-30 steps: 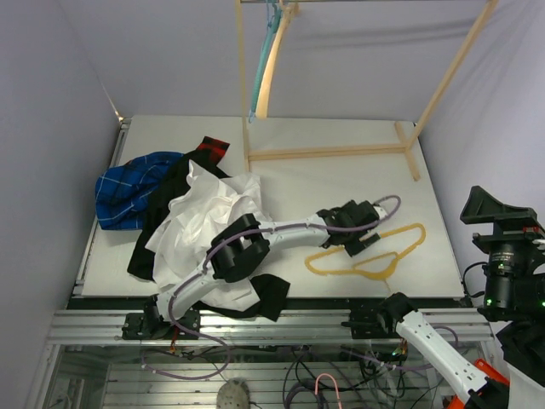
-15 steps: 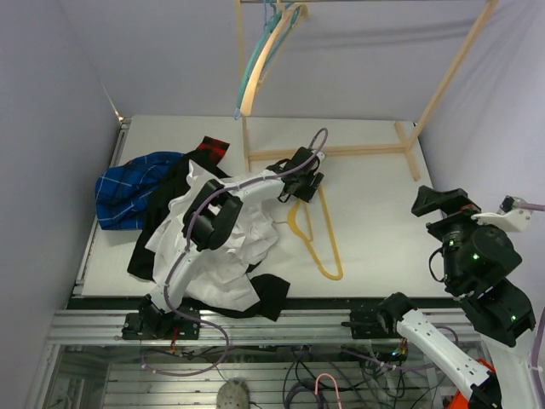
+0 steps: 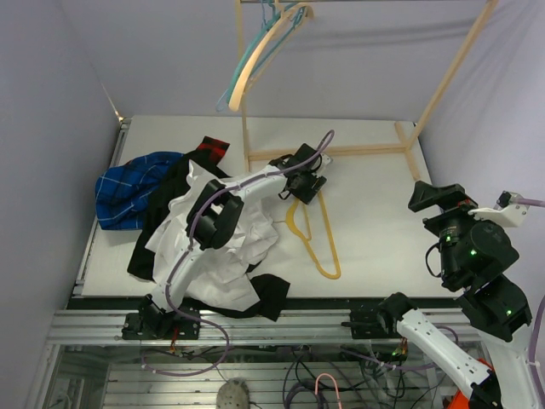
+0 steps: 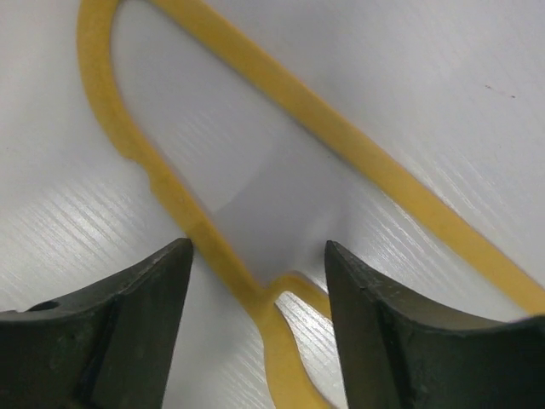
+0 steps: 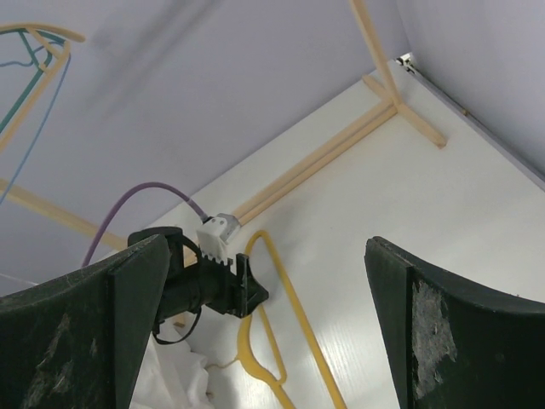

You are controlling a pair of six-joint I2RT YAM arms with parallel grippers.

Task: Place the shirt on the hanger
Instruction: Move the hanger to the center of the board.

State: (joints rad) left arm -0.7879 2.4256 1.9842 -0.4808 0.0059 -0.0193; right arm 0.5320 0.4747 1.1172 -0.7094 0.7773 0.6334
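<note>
Our left hand sits partly open astride the yellow hanger without clamping it. It has swung the hanger from the counter's near right area to the middle. The white shirt lies heaped toward the near left corner. Our right hand, spread wide, has dropped but stays clear. We judge that the hanger now lies close enough to the shirt for threading.

Open and bare across the right half of the table, from the yellow hanger out to the right edge. Barred along the far side by the wooden rack foot. Crowded on the left by the white shirt, black garment and blue plaid garment, with the left arm stretched over the heap. Overhead by the rack post, narrowed by the hanging hangers.
</note>
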